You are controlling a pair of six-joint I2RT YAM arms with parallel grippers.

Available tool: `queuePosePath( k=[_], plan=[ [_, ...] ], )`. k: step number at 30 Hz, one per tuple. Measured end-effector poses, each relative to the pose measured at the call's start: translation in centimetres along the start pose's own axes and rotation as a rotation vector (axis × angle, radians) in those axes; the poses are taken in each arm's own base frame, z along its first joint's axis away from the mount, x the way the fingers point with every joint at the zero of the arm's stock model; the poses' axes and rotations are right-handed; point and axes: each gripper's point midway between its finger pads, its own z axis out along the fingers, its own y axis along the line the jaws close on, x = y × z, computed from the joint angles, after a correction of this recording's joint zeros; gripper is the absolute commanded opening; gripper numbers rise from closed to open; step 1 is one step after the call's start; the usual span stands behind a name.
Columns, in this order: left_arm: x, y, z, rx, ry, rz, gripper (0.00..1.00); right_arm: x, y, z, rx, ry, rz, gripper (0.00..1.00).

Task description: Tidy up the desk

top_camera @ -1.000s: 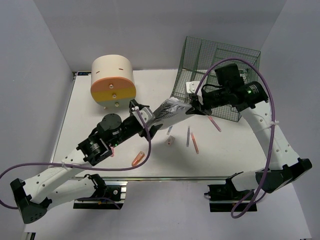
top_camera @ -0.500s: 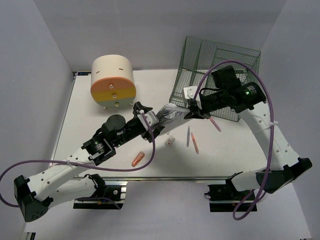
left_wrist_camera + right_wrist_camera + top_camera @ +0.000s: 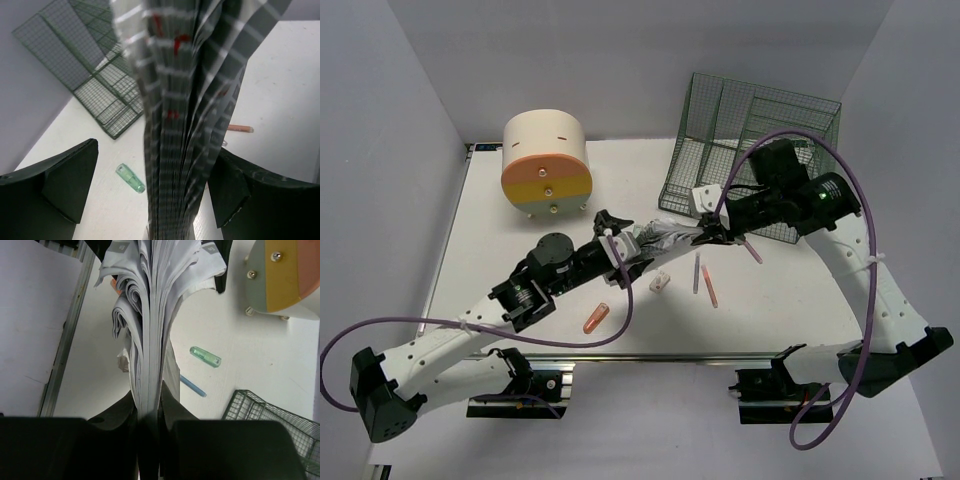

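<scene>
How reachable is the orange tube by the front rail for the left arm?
Probably yes. The left gripper has its jaws open around the booklet that the right gripper clamps, so it holds nothing. The orange tube lies on the desk beside that arm; only the purple cable loops nearby.
</scene>
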Motion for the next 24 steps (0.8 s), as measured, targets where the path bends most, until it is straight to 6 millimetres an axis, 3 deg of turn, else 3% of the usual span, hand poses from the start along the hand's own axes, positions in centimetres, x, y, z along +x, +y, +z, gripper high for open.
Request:
queuePosePath(
  k=[6, 11, 14, 20, 21, 22, 24],
  plan=[
    [1.3, -2.0, 1.6, 0.11, 0.046, -0.008, 0.66, 0.7, 0.7, 0.7, -0.031, 0.01, 0.007, 0.0],
    [1.7, -2.9, 1.9, 0.162, 0.068, -0.021, 0.2, 1.0, 0.1, 0.8, -0.006, 0.018, -0.008, 0.0],
    [1.6, -3.0, 1.8, 0.167, 0.068, -0.024, 0.03, 0.9, -0.3, 0.8, 0.02, 0.017, -0.019, 0.0],
    [1.4, -3.0, 1.3, 0.165, 0.07, -0.04, 0.0, 0.6, -0.3, 0.9, 0.032, 0.01, -0.002, 0.02],
    [1.4, -3.1, 1.3, 0.165, 0.073, -0.05, 0.0, 0.6, -0.3, 0.9, 0.036, 0.009, 0.009, 0.15],
    [1.5, -3.2, 1.2, 0.167, 0.08, -0.064, 0.0, 0.6, -0.4, 0.9, 0.04, 0.008, 0.022, 0.39],
    [1.3, -3.1, 1.0, 0.162, 0.099, -0.103, 0.0, 0.5, -0.7, 1.0, 0.062, 0.004, 0.057, 0.59]
  ],
)
